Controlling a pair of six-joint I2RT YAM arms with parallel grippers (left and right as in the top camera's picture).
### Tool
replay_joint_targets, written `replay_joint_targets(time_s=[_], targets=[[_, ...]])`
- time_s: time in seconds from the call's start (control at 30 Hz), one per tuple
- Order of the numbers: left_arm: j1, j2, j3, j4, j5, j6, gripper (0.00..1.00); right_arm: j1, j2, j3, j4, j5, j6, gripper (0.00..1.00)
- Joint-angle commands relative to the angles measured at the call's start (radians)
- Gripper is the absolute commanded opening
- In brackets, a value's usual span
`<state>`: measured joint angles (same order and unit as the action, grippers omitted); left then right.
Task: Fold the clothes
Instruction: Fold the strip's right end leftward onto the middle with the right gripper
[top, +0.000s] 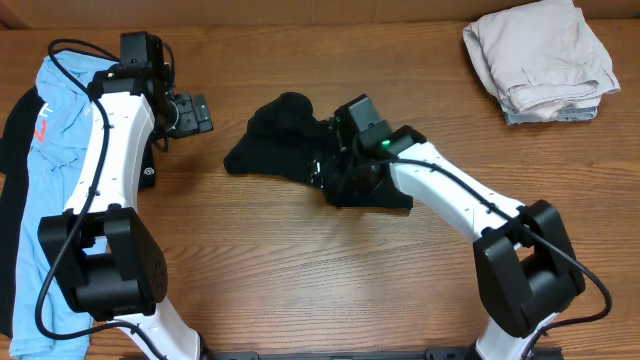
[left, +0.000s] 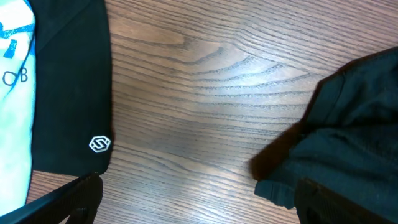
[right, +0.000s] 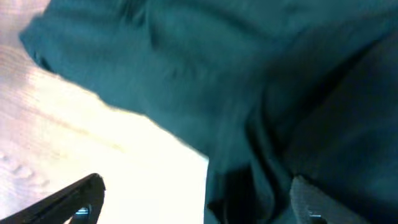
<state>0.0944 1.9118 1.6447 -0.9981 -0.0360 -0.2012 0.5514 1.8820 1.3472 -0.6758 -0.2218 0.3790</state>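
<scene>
Black T-shirt (top: 285, 140) lies crumpled mid-way across the brown wood-grain table (top: 300, 280). My right gripper (top: 328, 172) sits over its right end, jaws wide apart — that wrist view is mostly dark, blurred cloth. Left gripper (top: 200, 113) hovers beside the shirt, jaws wide too. Light blue tee (top: 50, 150) is cut off at the left edge; beige garments (top: 540, 60) are stacked far right.

Most of the view is filled by a dark garment (right: 261, 81), creased and blurred at close range. A patch of wooden table (right: 56, 137), washed out by glare, is seen at lower left. The right gripper (right: 196, 193) is held with its fingertips (right: 87, 190) spread wide, one over the table, the other over the fabric.
</scene>
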Motion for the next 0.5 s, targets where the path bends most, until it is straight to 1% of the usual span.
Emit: replay_joint_targets(time_s=[0.0, 0.1, 0.17, 0.23, 0.27, 0.3, 0.33, 0.47], targets=[[0.01, -0.002, 0.022, 0.003, 0.029, 0.023, 1.0, -0.034, -0.053, 0.096, -0.06, 0.012, -0.01, 1.0], [0.01, -0.002, 0.023, 0.004, 0.037, 0.023, 1.0, -0.066, -0.082, 0.167, -0.156, 0.078, -0.019, 1.0], [0.01, -0.002, 0.022, 0.004, 0.042, 0.023, 1.0, -0.086, -0.091, 0.184, -0.185, 0.134, -0.019, 1.0], [0.01, -0.002, 0.022, 0.004, 0.075, 0.047, 1.0, -0.106, -0.087, 0.179, -0.197, 0.179, -0.019, 0.62], [0.01, -0.002, 0.021, 0.005, 0.096, 0.065, 1.0, -0.112, -0.084, 0.169, -0.194, 0.187, -0.019, 0.37], [0.01, -0.002, 0.02, 0.005, 0.11, 0.077, 1.0, -0.116, -0.08, 0.152, -0.181, 0.188, -0.019, 0.16], [0.009, -0.002, 0.019, 0.004, 0.128, 0.094, 1.0, -0.12, -0.076, 0.134, -0.163, 0.185, -0.018, 0.04], [0.008, -0.002, 0.011, 0.0, 0.138, 0.105, 1.0, -0.116, -0.034, 0.068, -0.076, 0.124, -0.008, 0.04]])
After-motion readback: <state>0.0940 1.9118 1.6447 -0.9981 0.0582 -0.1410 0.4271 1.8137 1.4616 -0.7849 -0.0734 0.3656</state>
